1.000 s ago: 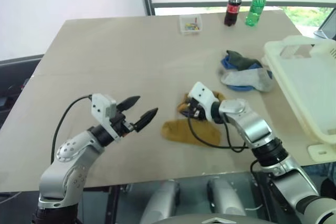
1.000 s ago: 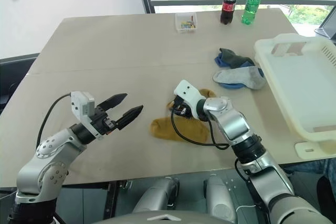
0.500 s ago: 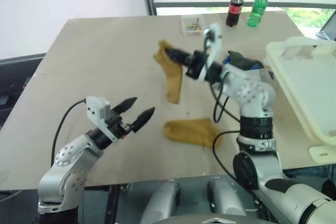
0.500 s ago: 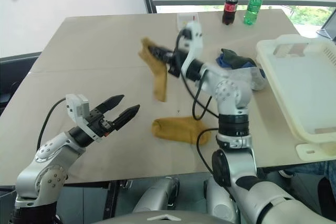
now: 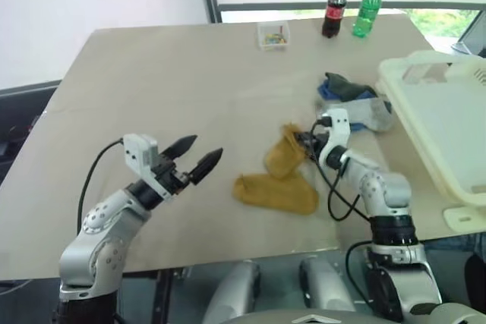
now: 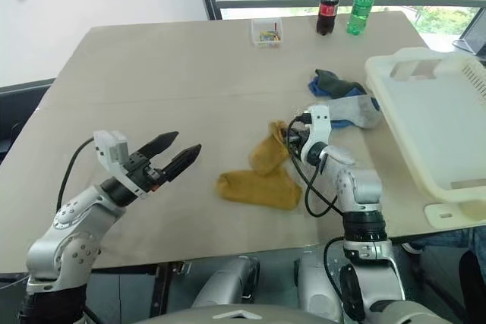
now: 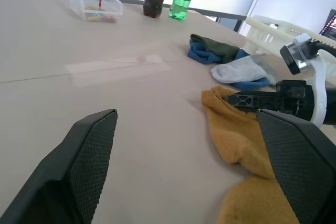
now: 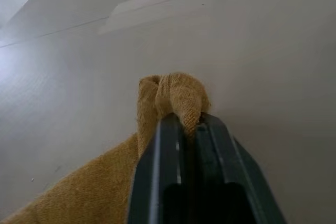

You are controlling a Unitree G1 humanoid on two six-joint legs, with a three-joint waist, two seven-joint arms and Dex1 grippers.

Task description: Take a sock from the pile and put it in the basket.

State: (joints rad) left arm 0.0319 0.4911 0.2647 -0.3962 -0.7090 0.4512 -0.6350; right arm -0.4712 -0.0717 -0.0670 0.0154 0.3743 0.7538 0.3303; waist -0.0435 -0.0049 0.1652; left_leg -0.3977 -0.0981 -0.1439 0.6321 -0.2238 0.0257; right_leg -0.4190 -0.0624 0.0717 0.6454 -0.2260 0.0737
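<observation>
My right gripper (image 5: 306,142) is shut on the top end of a mustard-yellow sock (image 5: 282,155), which hangs from it down to the table. The right wrist view shows the sock's bunched end (image 8: 176,95) pinched between the two fingers (image 8: 167,145). A second mustard sock (image 5: 275,192) lies flat just in front of it. The pile (image 5: 351,104) of blue, grey and dark green socks sits right behind the right gripper. At the table's right edge stands the cream-white basket (image 5: 444,119). My left gripper (image 5: 201,155) hovers open over the front left of the table, with nothing between its fingers.
A small clear box (image 5: 273,34) with coloured bits stands at the far side of the table. A cola bottle (image 5: 332,10) and a green bottle (image 5: 366,10) stand to its right. The tan table (image 5: 167,89) has its front edge close below both arms.
The right gripper lifted the mustard sock off the table, swung it high towards the far left, then brought it back down beside the pile. The left gripper stayed put.
</observation>
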